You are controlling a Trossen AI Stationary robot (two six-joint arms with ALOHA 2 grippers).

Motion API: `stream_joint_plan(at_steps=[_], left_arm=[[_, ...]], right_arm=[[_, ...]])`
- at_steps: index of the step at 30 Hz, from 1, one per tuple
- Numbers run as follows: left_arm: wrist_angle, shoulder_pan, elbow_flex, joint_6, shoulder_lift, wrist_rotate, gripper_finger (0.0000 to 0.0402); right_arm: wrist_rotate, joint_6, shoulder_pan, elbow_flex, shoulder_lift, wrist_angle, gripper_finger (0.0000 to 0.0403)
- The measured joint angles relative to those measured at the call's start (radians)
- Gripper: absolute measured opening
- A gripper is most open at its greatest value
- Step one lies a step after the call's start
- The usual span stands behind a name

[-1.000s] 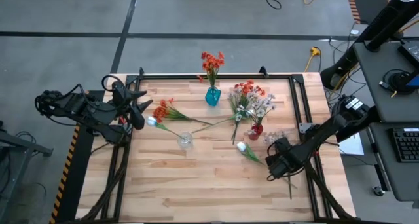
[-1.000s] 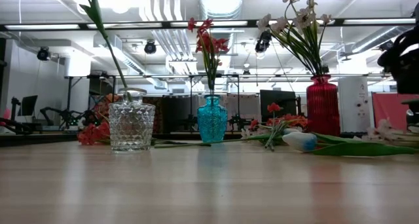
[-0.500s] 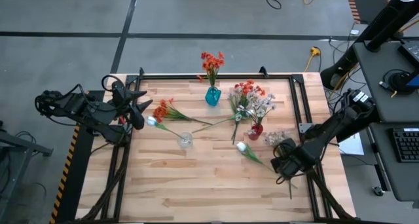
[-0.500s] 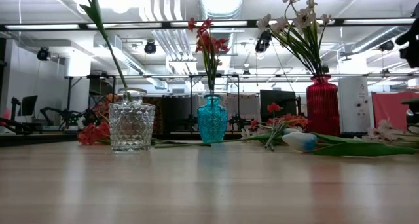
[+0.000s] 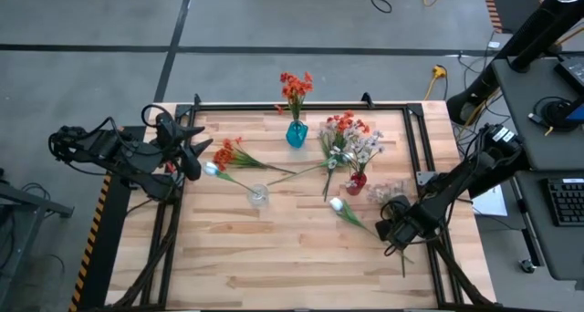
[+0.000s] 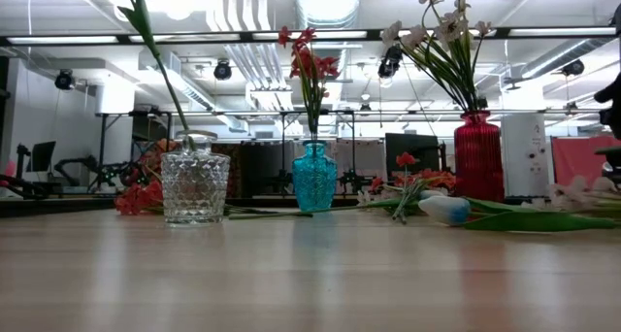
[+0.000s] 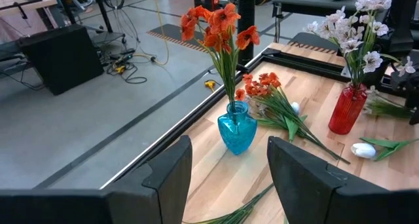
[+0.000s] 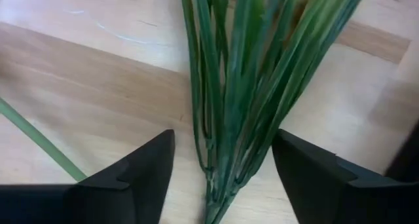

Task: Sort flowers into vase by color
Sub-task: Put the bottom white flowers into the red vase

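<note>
Three vases stand on the table: a blue vase point(image 5: 297, 133) with orange-red blooms near the far edge, a red vase point(image 5: 356, 182) with pale blossoms right of centre, and a clear glass vase point(image 5: 258, 196) near the middle. Loose flowers lie flat on the boards: an orange-red spray point(image 5: 233, 154) toward the left edge, another orange-red spray point(image 5: 339, 130) beside the red vase, a white bud point(image 5: 338, 204) in front of that vase, and a pale pink-white bunch point(image 5: 384, 192) close to the right edge.

At the right edge the right gripper point(image 5: 394, 230) sits low over the stem end of that pale bunch. Its wrist view shows both fingers spread wide, with the bundle of green stems point(image 8: 245, 86) lying on the wood between them, not pinched; it holds nothing.

By the left edge the left gripper point(image 5: 193, 155) waits, jaws parted and empty.

These sprays look light and springy, with thin stems that will likely flex and splay. The blossoms would crush or shed, so the hold probably belongs on the gathered stems, low down, where they bunch tightest.
</note>
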Motion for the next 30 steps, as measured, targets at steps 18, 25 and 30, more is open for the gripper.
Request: stream_joint_plan(at_steps=[18,25,30], left_arm=[[0.000,0.000,0.000,0.000,0.001,0.000,0.0182],[0.000,0.000,0.000,0.000,0.001,0.000,0.0182],[0.000,0.000,0.000,0.000,0.000,0.000,0.0182]], right_arm=[[0.060,0.072,0.000,0.001,-0.023,-0.024,0.0020],[0.121,0.087,0.000,0.111,-0.076,-0.327,0.0021],[0.227,0.081,0.000,0.242,-0.079,-0.517,0.0022]])
